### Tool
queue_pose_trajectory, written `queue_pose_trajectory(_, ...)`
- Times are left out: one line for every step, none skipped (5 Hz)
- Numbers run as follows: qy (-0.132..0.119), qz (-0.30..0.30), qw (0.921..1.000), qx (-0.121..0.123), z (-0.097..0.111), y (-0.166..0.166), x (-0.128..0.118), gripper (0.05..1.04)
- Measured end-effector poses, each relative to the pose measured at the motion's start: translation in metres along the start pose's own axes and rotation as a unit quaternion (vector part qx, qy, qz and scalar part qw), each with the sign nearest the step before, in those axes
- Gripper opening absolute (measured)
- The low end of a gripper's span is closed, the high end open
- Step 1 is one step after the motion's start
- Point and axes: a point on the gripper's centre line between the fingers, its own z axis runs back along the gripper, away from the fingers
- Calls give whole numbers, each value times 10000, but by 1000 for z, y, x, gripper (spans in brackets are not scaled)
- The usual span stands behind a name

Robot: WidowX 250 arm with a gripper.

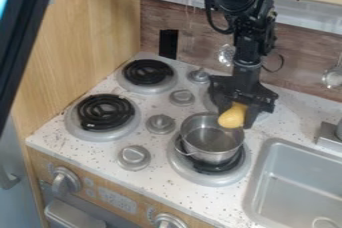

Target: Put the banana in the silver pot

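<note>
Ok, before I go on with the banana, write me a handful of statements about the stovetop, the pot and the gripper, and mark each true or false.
1. The gripper has hold of the banana. True.
2. The banana lies on the bottom of the silver pot. False: it is up by the pot's rim, in the gripper.
3. The pot stands on a burner. True.
4. A lid covers the pot. False: its top is open.
5. The sink is to the right of the pot in the picture. True.
</note>
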Motion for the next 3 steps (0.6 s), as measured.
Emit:
queue_pose_trajectory(170, 87, 9998, 59, -7, 2, -11, 532)
queue_pose_trajectory(256, 184, 9995, 54, -11, 3, -17, 612)
queue_pose_trajectory(322, 452, 9985, 28, -16, 9, -22, 860)
